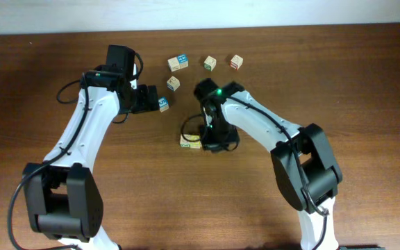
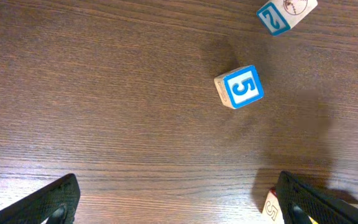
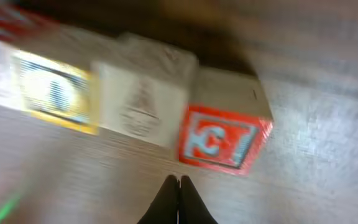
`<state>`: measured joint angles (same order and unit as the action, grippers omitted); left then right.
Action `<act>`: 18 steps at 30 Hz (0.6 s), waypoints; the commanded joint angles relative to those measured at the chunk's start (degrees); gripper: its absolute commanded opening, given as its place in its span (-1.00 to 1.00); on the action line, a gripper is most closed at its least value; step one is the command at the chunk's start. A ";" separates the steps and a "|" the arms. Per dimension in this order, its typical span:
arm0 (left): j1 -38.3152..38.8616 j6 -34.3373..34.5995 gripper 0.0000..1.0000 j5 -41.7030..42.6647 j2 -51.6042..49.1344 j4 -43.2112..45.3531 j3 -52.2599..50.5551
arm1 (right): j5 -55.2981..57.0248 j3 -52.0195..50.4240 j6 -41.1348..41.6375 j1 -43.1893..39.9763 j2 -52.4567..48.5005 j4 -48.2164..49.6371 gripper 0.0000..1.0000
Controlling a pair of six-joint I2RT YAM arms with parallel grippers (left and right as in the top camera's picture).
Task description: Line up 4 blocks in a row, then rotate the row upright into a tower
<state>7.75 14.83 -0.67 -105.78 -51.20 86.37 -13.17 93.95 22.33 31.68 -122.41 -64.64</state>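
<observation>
In the right wrist view, four pale cubes lie in a blurred row, among them a yellow-faced block (image 3: 55, 93), a plain-faced one (image 3: 143, 102) and a red-faced block (image 3: 219, 140). My right gripper (image 3: 179, 182) is shut and empty, its tips just short of the red block. From overhead, only the row's yellow-and-green end (image 1: 189, 141) shows beside the right gripper (image 1: 210, 139). My left gripper (image 2: 179, 208) is open and empty over bare wood. A cube with a blue 5 (image 2: 239, 87) lies ahead of it. Another cube (image 2: 270, 206) sits well below its right finger (image 2: 303, 199).
At the back of the table (image 1: 367, 76) stand a blue cube and a cream cube side by side, a green-marked cube (image 1: 210, 63) and a red-marked cube (image 1: 236, 62). A pale cube (image 1: 173, 83) and a blue-marked one (image 1: 162, 104) sit near the left gripper (image 1: 153, 98).
</observation>
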 commanded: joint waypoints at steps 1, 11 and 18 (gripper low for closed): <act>-0.02 0.37 0.98 0.24 -0.63 0.09 0.68 | 4.72 6.47 0.11 -0.81 3.67 0.94 -0.92; -0.02 0.37 0.99 0.22 -0.63 0.09 0.68 | 8.74 6.34 5.62 -0.87 -4.46 10.75 -0.92; -0.02 0.37 0.98 0.22 -0.63 0.09 0.68 | 8.68 5.70 7.17 0.94 -4.52 8.85 -0.92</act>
<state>7.75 14.81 -0.67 -105.78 -51.18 86.37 -5.19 99.59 28.53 32.34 -126.61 -55.46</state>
